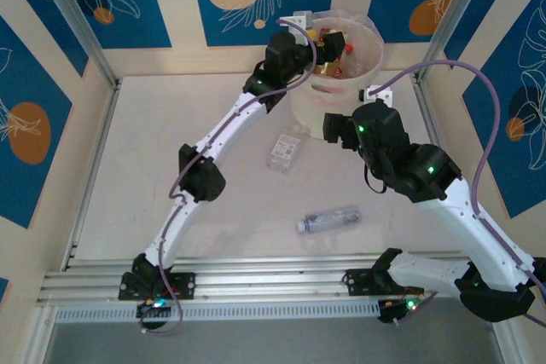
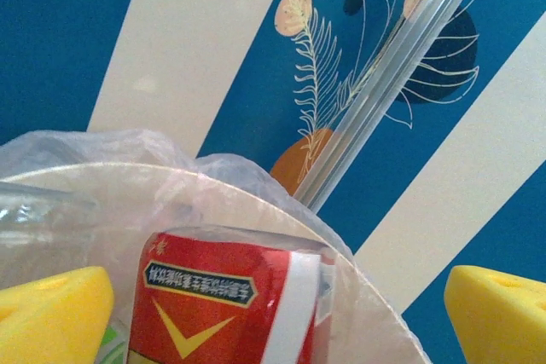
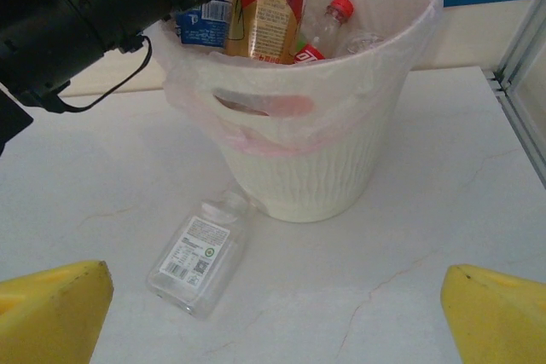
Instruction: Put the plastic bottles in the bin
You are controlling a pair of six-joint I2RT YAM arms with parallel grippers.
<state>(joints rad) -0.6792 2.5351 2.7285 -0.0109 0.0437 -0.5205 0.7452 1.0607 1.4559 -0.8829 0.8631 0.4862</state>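
We're over the bin [image 1: 341,95] with the left gripper [image 2: 277,300], and its yellow fingers [image 2: 51,313] are spread wide, gripping nothing. A red-label bottle [image 2: 222,304] sits just beneath and between them, inside the bin. It is narrower than the gap, with clear daylight on the right-hand side. The clear bag liner [image 2: 111,147] bunches up over the rim just ahead of that gripper. Over to the right gripper [image 3: 273,313], and it's also released: its fingers [image 3: 499,317] stand far apart above bare table [image 3: 426,236] with nothing between them. Straight ahead of it stands the bin, handle slot facing us. Inside we can see an orange-label bottle [image 3: 273,14], a blue-label bottle [image 3: 205,23] and a clear bottle with a red cap [image 3: 334,16] poking up, with the left arm [image 3: 85,6] reaching in above them. Ahead and slightly left of the right gripper, a flat clear bottle [image 3: 198,253] lies on the table, its cap end just beside the foot of the bin. From above we spot one more bottle on its side [image 1: 328,220], back toward the arm bases from the right gripper and well apart from the bin.
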